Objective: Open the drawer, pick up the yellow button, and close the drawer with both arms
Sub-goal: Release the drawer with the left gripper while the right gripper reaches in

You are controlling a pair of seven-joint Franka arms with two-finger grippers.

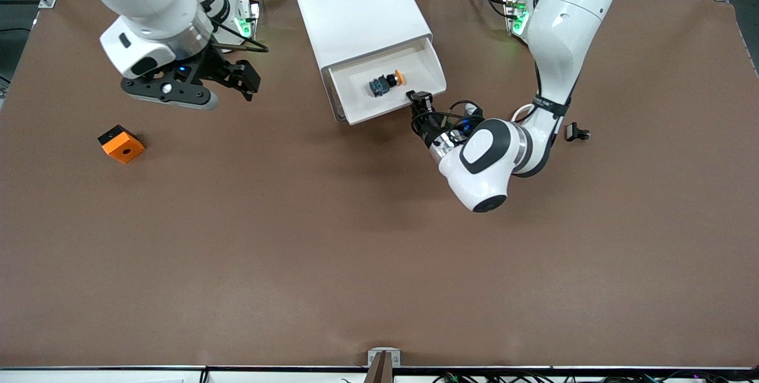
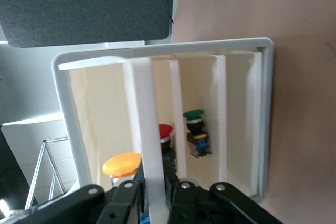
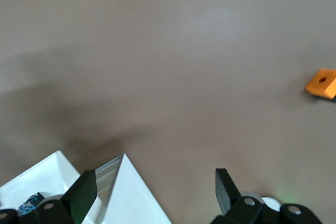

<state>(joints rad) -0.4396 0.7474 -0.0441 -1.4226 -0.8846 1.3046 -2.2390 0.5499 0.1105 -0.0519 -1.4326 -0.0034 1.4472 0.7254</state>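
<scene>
The white cabinet (image 1: 356, 3) stands in the middle of the table, at the arms' end. Its top drawer (image 1: 434, 64) is pulled out toward the front camera. The yellow-capped button (image 1: 386, 83) lies in it. My left gripper (image 1: 418, 101) is shut on the drawer's front panel (image 2: 148, 129), one finger on each side. In the left wrist view (image 2: 153, 182) the button's cap (image 2: 122, 164) shows just inside. My right gripper (image 1: 240, 80) is open and empty, up over the table beside the cabinet, toward the right arm's end. Its fingers (image 3: 84, 195) frame a cabinet corner (image 3: 128, 198).
An orange square block (image 1: 121, 143) with a hole lies toward the right arm's end, also in the right wrist view (image 3: 321, 83). A small black part (image 1: 577, 132) lies toward the left arm's end. Red (image 2: 165, 131) and green (image 2: 193, 115) buttons show in lower drawers.
</scene>
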